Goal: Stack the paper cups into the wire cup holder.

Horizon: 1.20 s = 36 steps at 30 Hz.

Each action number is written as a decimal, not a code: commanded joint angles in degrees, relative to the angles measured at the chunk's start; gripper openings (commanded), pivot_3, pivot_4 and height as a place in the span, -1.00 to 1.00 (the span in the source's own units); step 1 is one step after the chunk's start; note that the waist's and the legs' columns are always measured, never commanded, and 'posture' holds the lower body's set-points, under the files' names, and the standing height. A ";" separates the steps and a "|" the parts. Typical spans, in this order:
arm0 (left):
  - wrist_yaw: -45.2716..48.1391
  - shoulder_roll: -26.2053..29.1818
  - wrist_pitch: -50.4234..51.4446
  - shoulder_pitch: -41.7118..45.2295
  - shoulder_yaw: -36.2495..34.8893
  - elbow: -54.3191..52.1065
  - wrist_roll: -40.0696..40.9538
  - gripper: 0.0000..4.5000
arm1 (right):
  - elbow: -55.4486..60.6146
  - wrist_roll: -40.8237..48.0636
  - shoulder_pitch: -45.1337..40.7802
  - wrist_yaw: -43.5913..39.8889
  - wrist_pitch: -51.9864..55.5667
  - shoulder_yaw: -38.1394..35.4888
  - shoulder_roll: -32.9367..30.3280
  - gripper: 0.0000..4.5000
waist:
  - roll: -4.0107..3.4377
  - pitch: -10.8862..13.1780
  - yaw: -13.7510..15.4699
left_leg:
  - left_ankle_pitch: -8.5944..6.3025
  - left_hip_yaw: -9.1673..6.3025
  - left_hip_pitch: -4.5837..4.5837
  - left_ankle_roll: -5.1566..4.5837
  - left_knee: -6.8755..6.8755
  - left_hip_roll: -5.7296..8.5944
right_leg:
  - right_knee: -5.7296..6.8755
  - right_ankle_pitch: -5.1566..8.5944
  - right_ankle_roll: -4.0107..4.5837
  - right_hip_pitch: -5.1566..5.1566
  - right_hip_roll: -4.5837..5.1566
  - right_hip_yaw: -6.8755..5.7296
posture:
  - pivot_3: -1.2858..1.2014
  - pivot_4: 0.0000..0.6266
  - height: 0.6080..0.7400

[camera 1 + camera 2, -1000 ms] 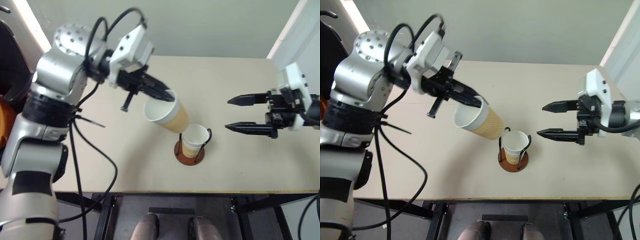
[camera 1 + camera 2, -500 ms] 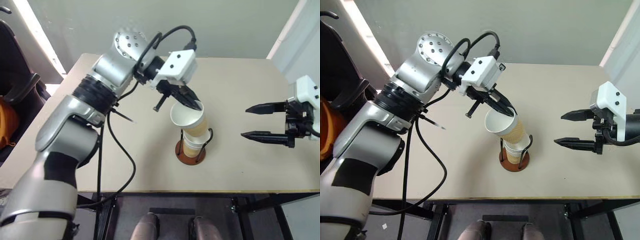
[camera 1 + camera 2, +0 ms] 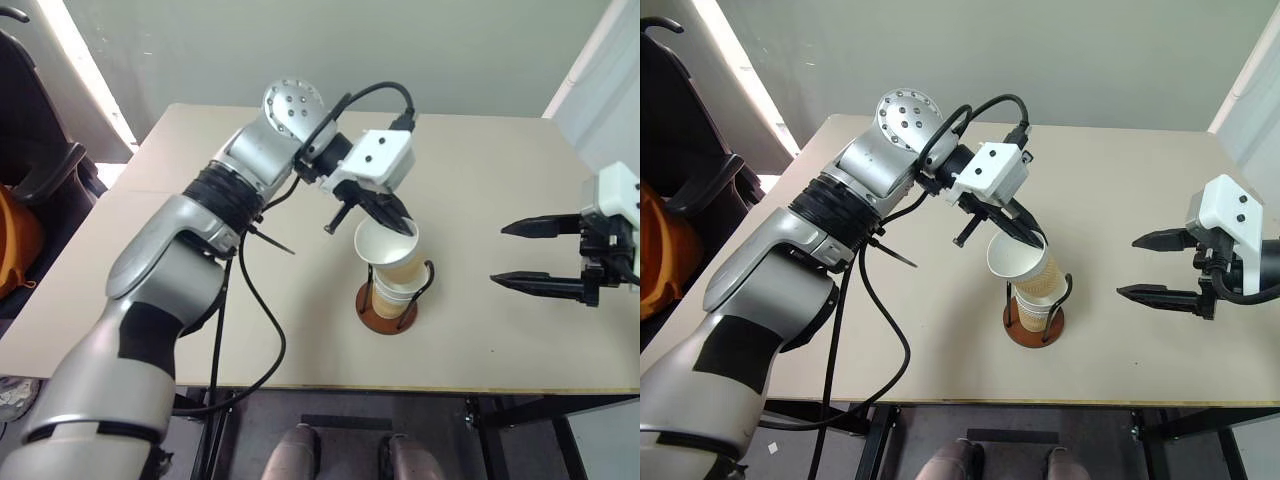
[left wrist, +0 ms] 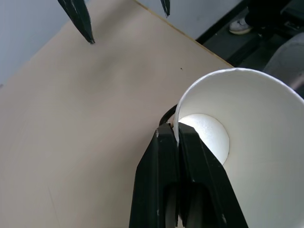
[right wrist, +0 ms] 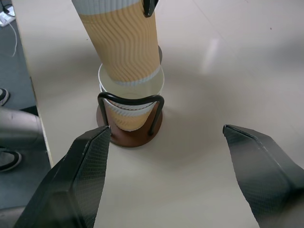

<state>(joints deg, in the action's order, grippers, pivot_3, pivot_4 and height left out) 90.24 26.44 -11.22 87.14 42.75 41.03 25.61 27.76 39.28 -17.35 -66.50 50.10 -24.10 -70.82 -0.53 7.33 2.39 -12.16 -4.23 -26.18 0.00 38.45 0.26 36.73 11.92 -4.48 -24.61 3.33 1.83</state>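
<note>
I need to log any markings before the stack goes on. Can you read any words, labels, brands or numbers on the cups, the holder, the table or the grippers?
None can be read.
The top cup: plain ribbed tan wall, white rim, no print.
The cups in the holder: no print visible.
The wire holder: bare wood base, black wire.
The table: unmarked.
The left gripper and right gripper: no labels visible.

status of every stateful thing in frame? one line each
left gripper: shut on the rim of the top cup
top cup: held, tilted, bottom inside the cup below, not fully seated
lower cup: upright, seated in the holder
wire cup holder: upright on the table
right gripper: open, holding nothing, off to the side
</note>
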 commanded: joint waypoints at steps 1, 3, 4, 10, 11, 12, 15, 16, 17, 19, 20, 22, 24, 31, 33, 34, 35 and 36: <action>2.26 -1.46 -2.22 1.99 -0.76 1.55 -2.07 -0.82 | 1.65 1.02 0.61 0.43 0.24 -3.51 -1.20 0.74 | 0.00 0.00 0.12 | -0.02 0.00 0.01 -0.02 0.04 0.00 | 0.00 0.00 0.00 0.03 0.00 0.00 | 0.03 -0.52 1.00; 2.26 -2.52 -2.83 2.20 -1.44 3.00 -3.41 -0.59 | 1.86 1.05 0.90 0.76 0.30 -3.82 -1.24 0.74 | 0.00 0.00 0.15 | -0.07 0.00 0.01 -0.10 0.16 0.00 | 0.02 0.00 -0.01 0.07 0.00 0.00 | 0.03 -0.52 1.00; 2.26 -2.77 -3.11 2.26 -1.54 3.15 -3.60 -0.44 | 1.95 1.04 1.05 0.87 0.36 -4.02 -1.26 0.74 | 0.00 0.00 0.17 | -0.10 0.00 0.02 -0.13 0.21 0.00 | 0.03 0.00 -0.01 0.10 0.00 0.00 | 0.03 -0.52 1.00; 2.26 -5.22 -4.65 2.78 -5.10 6.21 -6.00 0.52 | 1.96 0.90 1.21 1.25 0.18 -3.93 -1.31 0.74 | 0.00 0.00 0.20 | -0.19 0.01 0.05 -0.24 0.42 0.00 | 0.07 0.01 -0.04 0.19 0.00 0.00 | 0.03 -0.52 1.00; 2.26 -5.49 -4.99 2.77 -6.06 6.89 -6.85 0.66 | 1.75 0.81 0.88 1.22 -0.19 -3.40 -1.32 0.74 | 0.00 0.00 0.20 | -0.21 0.01 0.05 -0.25 0.46 0.00 | 0.07 0.01 -0.05 0.20 0.00 0.00 | 0.03 -0.52 1.00; 2.26 -5.75 -5.07 2.79 -7.17 7.51 -7.61 0.66 | 1.51 0.70 0.54 1.15 -0.58 -2.86 -1.36 0.74 | 0.00 0.00 0.19 | -0.23 0.02 0.06 -0.26 0.50 0.00 | 0.07 0.02 -0.07 0.23 0.00 0.00 | 0.03 -0.52 1.00; 2.26 -5.79 -3.99 3.19 -10.53 9.10 -9.24 0.66 | 0.48 0.70 -0.79 0.71 -1.85 -1.03 -1.16 0.74 | -0.01 0.00 0.18 | -0.28 0.05 0.07 -0.30 0.55 0.00 | 0.07 0.04 -0.10 0.24 -0.01 0.02 | 0.03 -0.52 1.00; 2.26 -5.16 -3.07 3.16 -11.19 9.05 -9.23 0.66 | 0.06 0.64 -1.27 0.42 -2.37 -0.17 -1.13 0.74 | -0.01 0.00 0.18 | -0.28 0.05 0.07 -0.30 0.55 0.00 | 0.07 0.04 -0.11 0.24 -0.01 0.02 | 0.03 -0.52 1.00; 2.26 -3.71 -1.77 2.66 -11.44 8.19 -8.79 0.66 | -0.37 0.51 -1.81 0.13 -2.93 0.97 -1.08 0.74 | -0.01 0.00 0.17 | -0.28 0.05 0.07 -0.30 0.55 0.00 | 0.07 0.05 -0.13 0.24 -0.01 0.02 | 0.03 -0.52 1.00; 2.26 0.87 1.83 0.19 -11.74 4.75 -7.03 0.66 | -2.10 0.01 -3.32 -0.63 -4.39 3.75 -0.67 0.74 | -0.02 -0.01 0.02 | -0.28 0.06 0.08 -0.31 0.54 0.00 | 0.07 0.07 -0.15 0.24 -0.02 0.03 | 0.03 -0.52 1.00; 2.26 3.17 3.98 -1.30 -12.05 2.76 -6.01 0.66 | -3.19 -0.22 -4.11 -0.98 -5.04 4.92 -0.39 0.74 | -0.06 -0.03 -0.32 | -0.28 0.06 0.08 -0.31 0.53 0.00 | 0.07 0.07 -0.16 0.22 -0.03 0.03 | 0.03 -0.52 1.00; 2.26 7.54 8.70 -4.65 -12.96 -1.66 -4.08 0.66 | -5.53 -0.44 -5.36 -1.46 -5.98 6.40 0.15 0.74 | -0.11 -0.07 -0.64 | -0.28 0.10 0.13 -0.30 0.53 -0.01 | 0.08 0.10 -0.18 0.22 -0.09 0.06 | 0.03 -0.52 1.00; 2.26 13.62 14.96 -10.01 -15.10 -7.43 -2.11 0.66 | -8.47 -0.49 -6.30 -1.93 -6.56 7.19 0.68 0.74 | -0.18 -0.10 -0.83 | -0.28 0.09 0.14 -0.30 0.52 -0.01 | 0.07 0.12 -0.18 0.21 -0.10 0.06 | 0.03 -0.52 1.00; -1.68 34.93 31.14 -33.70 -29.29 -21.42 -0.34 0.66 | -19.78 -3.30 -4.29 -3.66 -9.05 4.40 -0.89 0.74 | -0.16 -0.10 -1.31 | -0.27 0.04 0.16 -0.27 0.49 -0.04 | 0.10 0.27 0.07 0.12 -0.13 0.05 | 0.03 -0.52 1.00; -3.71 37.87 34.20 -38.90 -33.52 -24.47 0.49 0.66 | -22.20 -4.22 -3.57 -4.45 -10.31 3.77 -1.41 0.74 | -0.16 -0.10 -0.93 | -0.28 0.01 0.17 -0.25 0.49 -0.06 | 0.14 0.32 0.18 0.11 -0.10 0.04 | 0.03 -0.52 1.00; -4.66 39.59 35.60 -42.42 -36.24 -26.54 1.13 0.66 | -23.14 -4.70 -3.12 -4.86 -10.90 3.56 -1.63 0.74 | -0.17 -0.10 -0.64 | -0.26 -0.05 0.16 -0.23 0.49 -0.04 | 0.17 0.35 0.25 0.14 -0.10 -0.01 | 0.03 -0.52 1.00; -5.66 41.17 37.41 -46.31 -39.52 -29.04 2.30 0.66 | -23.92 -5.10 -2.81 -5.19 -11.45 3.47 -1.73 0.74 | -0.18 -0.11 -0.56 | -0.24 -0.11 0.17 -0.20 0.47 -0.01 | 0.18 0.38 0.35 0.15 -0.11 -0.02 | 0.03 -0.52 1.00; -6.51 42.23 39.06 -49.47 -42.37 -31.30 3.34 0.66 | -24.48 -5.37 -2.73 -5.42 -11.84 3.52 -1.76 0.74 | -0.18 -0.11 -0.55 | -0.24 -0.13 0.22 -0.20 0.47 -0.01 | 0.22 0.44 0.46 0.20 -0.09 -0.01 | 0.03 -0.52 1.00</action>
<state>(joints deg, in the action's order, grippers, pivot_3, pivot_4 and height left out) 85.31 67.17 25.30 39.40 5.51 14.08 26.42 4.00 34.59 -20.11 -71.23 39.70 -17.77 -71.10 -0.71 7.22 1.84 -12.41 -4.35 -25.89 -0.22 38.91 0.25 36.97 12.49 -3.78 -24.35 3.23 1.81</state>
